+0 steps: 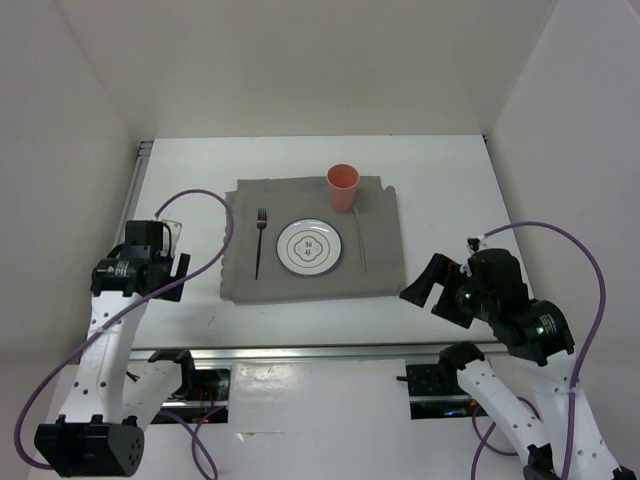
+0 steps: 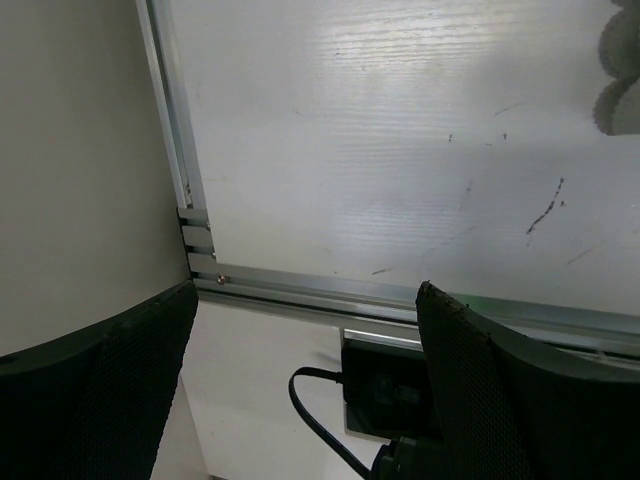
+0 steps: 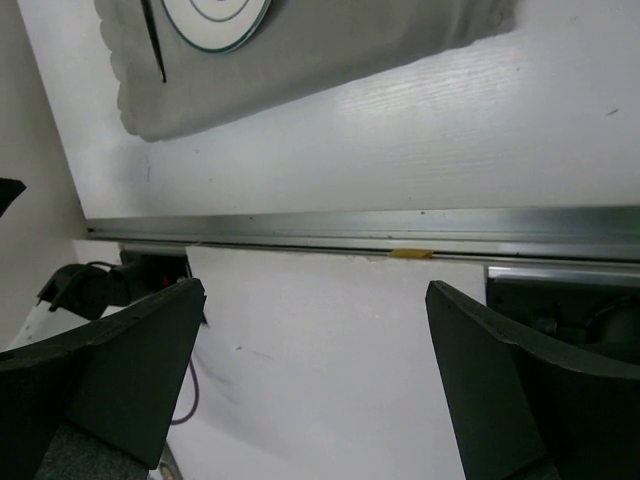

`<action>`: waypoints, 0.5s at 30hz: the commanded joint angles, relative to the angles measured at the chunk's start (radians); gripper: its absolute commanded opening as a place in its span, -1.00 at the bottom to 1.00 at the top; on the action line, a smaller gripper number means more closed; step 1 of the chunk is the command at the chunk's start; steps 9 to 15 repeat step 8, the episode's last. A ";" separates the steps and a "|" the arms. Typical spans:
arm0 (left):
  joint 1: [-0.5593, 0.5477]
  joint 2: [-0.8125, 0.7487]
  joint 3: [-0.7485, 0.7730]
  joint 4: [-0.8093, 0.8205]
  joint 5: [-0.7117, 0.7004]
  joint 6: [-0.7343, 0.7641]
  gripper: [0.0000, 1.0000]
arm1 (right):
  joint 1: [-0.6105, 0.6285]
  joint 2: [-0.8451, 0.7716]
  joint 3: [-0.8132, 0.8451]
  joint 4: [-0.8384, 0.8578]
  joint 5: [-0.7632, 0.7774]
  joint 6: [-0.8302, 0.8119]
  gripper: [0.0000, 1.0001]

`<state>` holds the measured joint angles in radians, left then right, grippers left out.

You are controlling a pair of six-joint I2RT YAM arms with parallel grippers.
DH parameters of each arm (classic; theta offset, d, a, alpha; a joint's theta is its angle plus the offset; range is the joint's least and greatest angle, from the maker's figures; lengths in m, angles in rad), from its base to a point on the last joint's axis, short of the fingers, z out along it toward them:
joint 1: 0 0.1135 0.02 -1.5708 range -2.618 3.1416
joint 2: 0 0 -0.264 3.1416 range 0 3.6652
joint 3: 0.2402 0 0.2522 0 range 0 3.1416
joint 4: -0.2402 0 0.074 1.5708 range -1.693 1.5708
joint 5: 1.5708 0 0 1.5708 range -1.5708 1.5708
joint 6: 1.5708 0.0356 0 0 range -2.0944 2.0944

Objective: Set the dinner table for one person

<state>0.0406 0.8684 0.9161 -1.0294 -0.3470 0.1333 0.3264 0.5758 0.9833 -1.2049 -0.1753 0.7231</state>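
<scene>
Jaws of the left tool stood spread wide, with nothing between them and nothing touching them. The right tool was likewise parted wide and held nothing. Neither one touched the table; both hung in the air above its near edge, the left tool over the near-left corner, the right tool off the near-right side.

A grey scallop-edged mat lay at the middle of the table. On it sat a white plate, with a fork just left of it and a knife just right, both pointing away from the arms. A pink cup stood upright on the far edge of the mat, beyond the plate and slightly to its right. A metal rail ran along the near edge of the table, under the right tool's view.

The white table stretched out ahead of both tools. The mat lay between them, well apart from the left tool and near the right tool's fingertips, with bare surface in the gap on either side.
</scene>
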 commanded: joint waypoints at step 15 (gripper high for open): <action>0.001 -0.118 0.102 -0.149 0.157 0.032 0.91 | -0.004 -0.187 0.006 -0.102 -0.110 0.097 1.00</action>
